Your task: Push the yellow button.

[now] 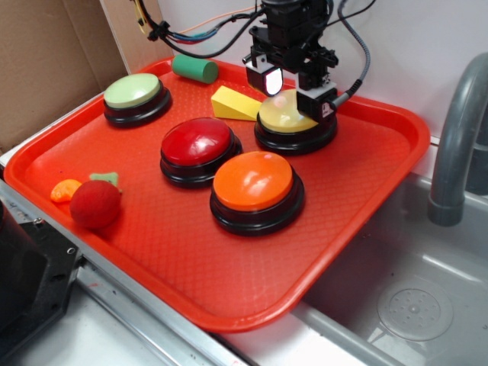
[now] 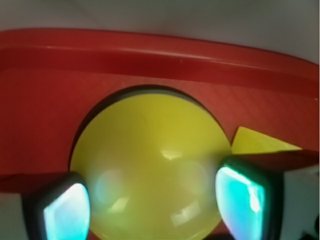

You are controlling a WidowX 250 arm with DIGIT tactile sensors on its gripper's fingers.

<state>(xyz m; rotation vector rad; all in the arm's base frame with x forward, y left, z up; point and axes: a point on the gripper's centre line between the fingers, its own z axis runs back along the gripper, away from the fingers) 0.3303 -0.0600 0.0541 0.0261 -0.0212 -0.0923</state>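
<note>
The yellow button [image 1: 286,116] is a large glossy yellow dome on a black base, at the back right of the red tray [image 1: 152,236]. My gripper [image 1: 293,88] is straight above it, fingers spread apart and low over the dome. Seen from the wrist, the yellow button [image 2: 152,170] fills the middle, and the gripper [image 2: 155,205] is open with one glowing pad [image 2: 67,212] on each side of the dome. Whether the fingertips touch the dome I cannot tell.
On the tray also stand a red button [image 1: 198,145], an orange button [image 1: 255,187] and a pale green button [image 1: 136,95]. A yellow wedge [image 1: 232,103], a green cylinder [image 1: 194,69] and a red ball [image 1: 95,204] lie around them. A sink [image 1: 412,305] is at right.
</note>
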